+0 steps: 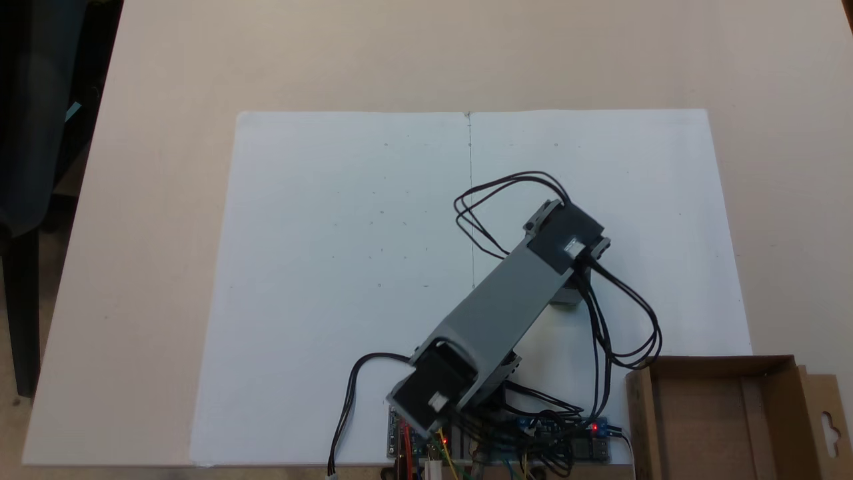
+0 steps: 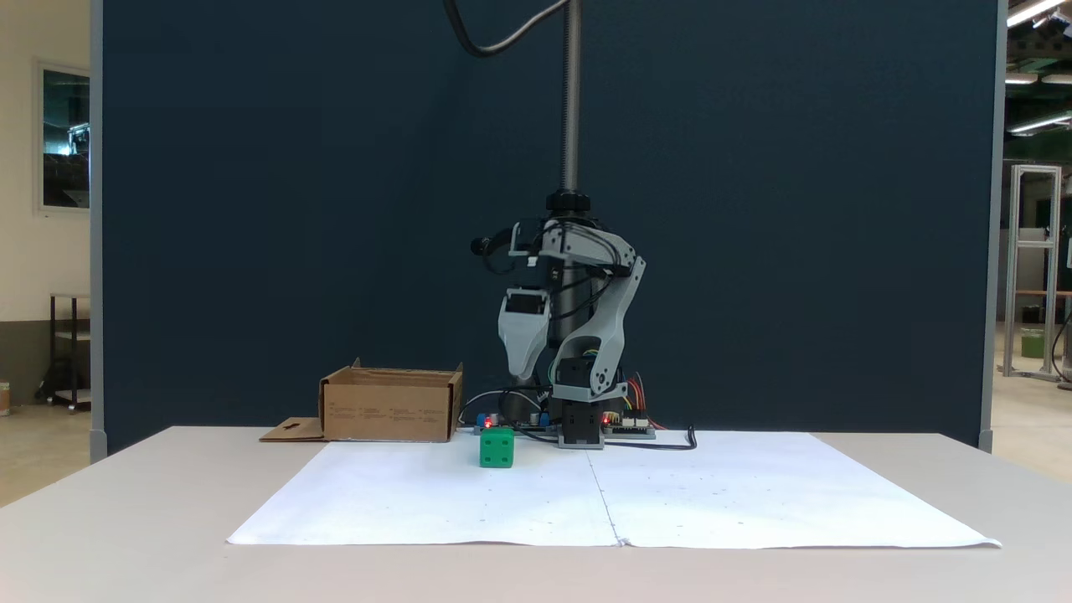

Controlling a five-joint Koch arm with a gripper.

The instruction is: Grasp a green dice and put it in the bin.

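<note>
Arm's folded up with the claw [image 2: 520, 368] hanging pointed down above the green dice [image 2: 497, 447], probably lined up for a grab; can't tell if it's open. Dice sits on the white paper [image 2: 419, 498], bright green with dark pips, just beside the bin [image 2: 389, 411]

White paper sheet [image 1: 346, 267] on beige table [image 1: 166, 100], dark blue backdrop [image 2: 293, 209]

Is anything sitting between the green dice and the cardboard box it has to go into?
Nothing visible does. In a fixed view, the green dice sits on the white paper, and the box stands just left of it.
</note>
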